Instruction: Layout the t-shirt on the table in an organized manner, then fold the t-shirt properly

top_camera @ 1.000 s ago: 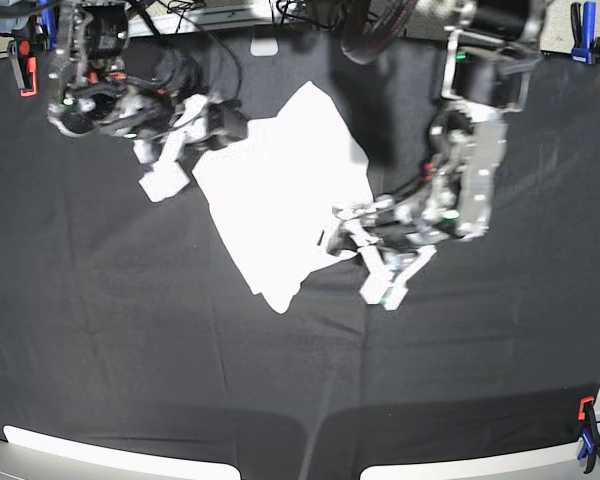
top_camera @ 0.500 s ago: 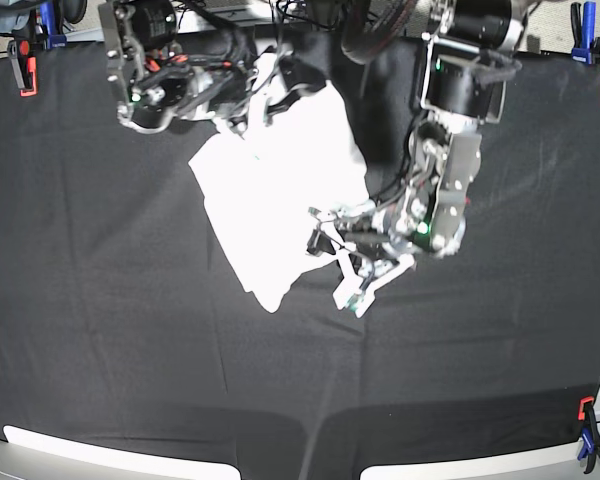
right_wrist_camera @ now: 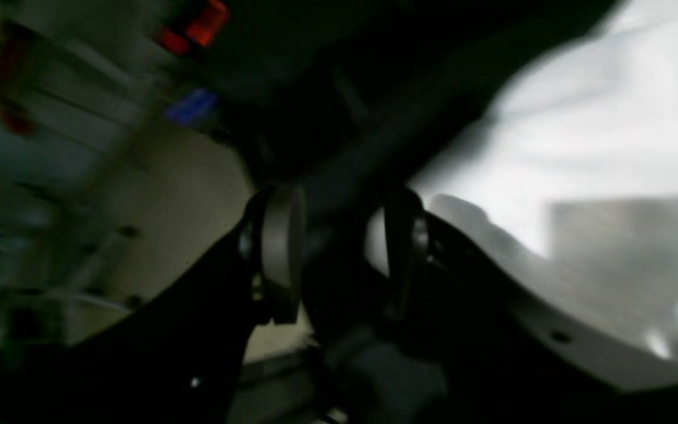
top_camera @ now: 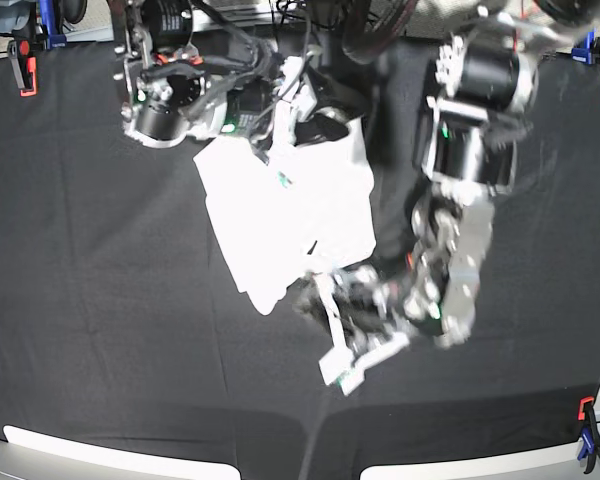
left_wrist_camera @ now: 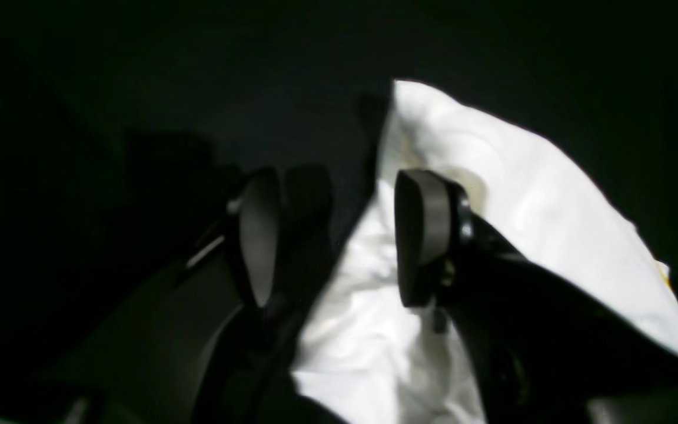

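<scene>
My left gripper (left_wrist_camera: 339, 241) has its jaws parted, empty, at the shirt's 6 o'clock edge; my right gripper (right_wrist_camera: 339, 253) also stands parted, holding nothing, at the 12 o'clock edge. The t-shirt (top_camera: 290, 215) lies rumpled, white side up, on the table (top_camera: 100, 300) toward 12 o'clock; I judge I'm in the layout step, so next each gripper needs a hem corner to pull it flat.

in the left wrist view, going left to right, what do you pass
Black cloth table cover → the left claw's dark grey left fingertip pad → its right fingertip pad, over the shirt's edge → crumpled white cloth t-shirt → dark table again at the far right.
</scene>
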{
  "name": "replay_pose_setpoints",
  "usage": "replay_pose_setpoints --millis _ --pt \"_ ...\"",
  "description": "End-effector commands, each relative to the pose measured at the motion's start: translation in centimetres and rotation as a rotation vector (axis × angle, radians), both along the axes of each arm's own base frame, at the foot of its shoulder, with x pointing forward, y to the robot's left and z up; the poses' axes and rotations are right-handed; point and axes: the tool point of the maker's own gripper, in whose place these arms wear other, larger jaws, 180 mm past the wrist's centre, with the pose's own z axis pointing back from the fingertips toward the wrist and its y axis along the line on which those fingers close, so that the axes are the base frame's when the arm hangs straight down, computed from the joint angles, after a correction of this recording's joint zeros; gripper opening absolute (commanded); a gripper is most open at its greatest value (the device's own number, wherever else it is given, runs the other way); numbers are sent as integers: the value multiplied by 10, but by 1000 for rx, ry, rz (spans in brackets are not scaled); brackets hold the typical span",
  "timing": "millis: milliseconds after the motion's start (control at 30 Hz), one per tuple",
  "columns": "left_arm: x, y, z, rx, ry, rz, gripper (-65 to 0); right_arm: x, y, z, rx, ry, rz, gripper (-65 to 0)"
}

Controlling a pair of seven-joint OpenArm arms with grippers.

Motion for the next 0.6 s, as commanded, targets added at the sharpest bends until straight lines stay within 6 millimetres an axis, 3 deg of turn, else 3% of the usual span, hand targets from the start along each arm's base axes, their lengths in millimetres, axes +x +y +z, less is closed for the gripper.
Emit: replay_pose_setpoints --millis 0,100,267,433,567 --pt "15 -4 31 -35 -73 -7 -399 7 0 13 20 -51 -8 -427" --pt "17 2 51 -128 -89 -2 -463 17 -17 7 -43 -73 -57 -427" --pt "0 30 78 -274 -82 -23 -463 34 -58 4 -89 -79 -192 -427" --pt "-38 75 60 -158 -87 -34 -463 37 -100 -3 -134 -57 -327 -427" --pt "-91 88 45 -98 -83 -56 -466 24 -128 -13 -172 -12 -407 -427"
